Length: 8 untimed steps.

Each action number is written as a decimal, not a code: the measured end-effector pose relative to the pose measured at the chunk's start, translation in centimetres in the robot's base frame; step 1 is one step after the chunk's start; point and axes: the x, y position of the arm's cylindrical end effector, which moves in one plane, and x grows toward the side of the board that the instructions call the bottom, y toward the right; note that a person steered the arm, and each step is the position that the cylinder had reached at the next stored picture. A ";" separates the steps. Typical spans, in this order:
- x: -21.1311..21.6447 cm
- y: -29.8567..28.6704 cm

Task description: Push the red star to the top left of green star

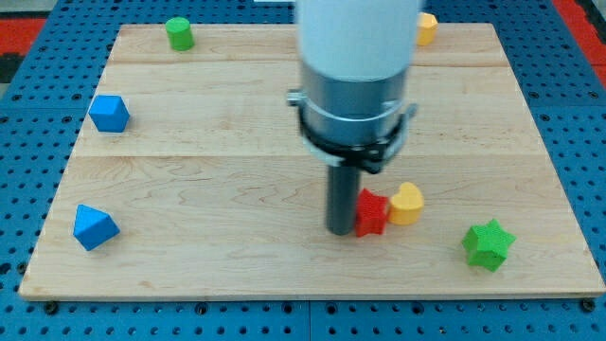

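The red star (pixel 372 212) lies on the wooden board at the view's lower right of centre, touching a yellow heart (pixel 407 204) on its right. The green star (pixel 488 244) sits further to the view's right and lower, near the board's bottom right corner. My tip (pixel 342 230) rests on the board right against the red star's left side. The arm's wide grey and white body hangs above the rod and hides the board behind it.
A green cylinder (pixel 179 33) stands at the view's top left. A blue block (pixel 109 114) sits at the left edge and another blue block (pixel 94 227) at the lower left. A yellow block (pixel 427 27) shows at the top, partly behind the arm.
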 end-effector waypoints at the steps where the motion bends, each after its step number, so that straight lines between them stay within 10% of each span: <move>1: 0.0 3.6; 4: -3.7 -2.6; 6: -4.0 7.9; 8: -3.6 -8.5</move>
